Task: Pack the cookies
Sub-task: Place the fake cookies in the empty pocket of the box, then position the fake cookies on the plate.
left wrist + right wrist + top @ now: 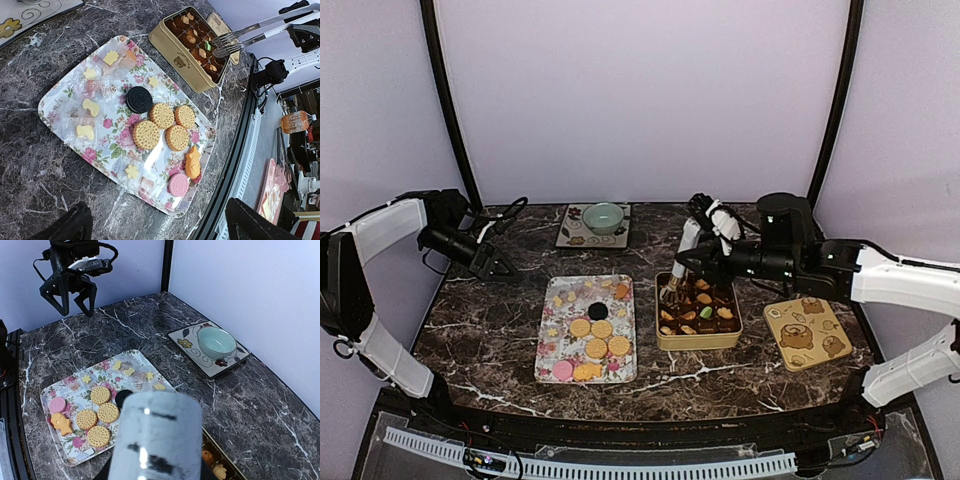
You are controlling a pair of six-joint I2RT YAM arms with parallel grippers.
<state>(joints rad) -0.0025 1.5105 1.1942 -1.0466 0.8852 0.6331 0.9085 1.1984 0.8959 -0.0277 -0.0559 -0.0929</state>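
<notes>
Between lilac walls [640,100], a dark marble table [490,320] bears cookies [598,338].

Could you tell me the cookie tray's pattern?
The tray has pink roses on white; clearest in the left wrist view.

Dark marbled counter [500,300], white veins. Centre-left: floral tray [548,352], lying flat. Just right of it, not touching: open gold tin [698,342]. Right of tin: bear-printed lid [807,333], flat, skewed. Back centre: square patterned plate [572,232].
</notes>
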